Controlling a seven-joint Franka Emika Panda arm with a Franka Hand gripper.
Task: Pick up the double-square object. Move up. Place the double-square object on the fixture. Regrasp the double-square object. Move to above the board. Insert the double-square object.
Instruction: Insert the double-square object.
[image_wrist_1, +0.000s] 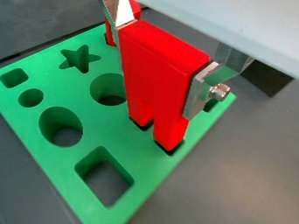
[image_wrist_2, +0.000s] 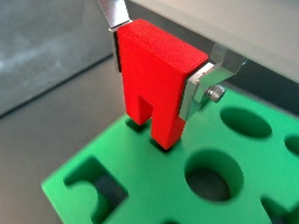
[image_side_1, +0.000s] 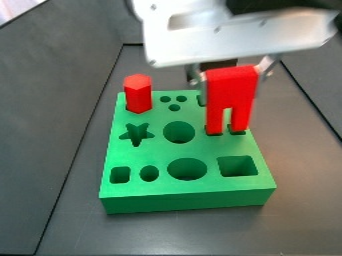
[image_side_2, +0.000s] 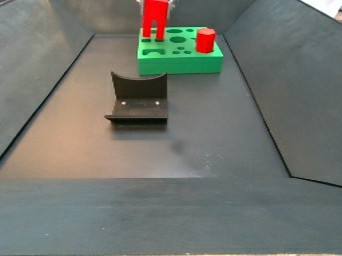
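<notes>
The gripper is shut on the red double-square object, holding it upright with its two legs pointing down. The legs reach the green board at its edge, with their tips at or just inside dark holes; how deep they sit I cannot tell. It also shows in a wrist view between the silver fingers. In a side view the object stands over the board under the gripper. In a side view the object is above the board; the dark fixture stands empty nearer the camera.
A shorter red hexagonal prism stands in the board's far corner; it also shows in a side view. The board has star, round, oval and square holes. Dark slanted walls enclose the floor.
</notes>
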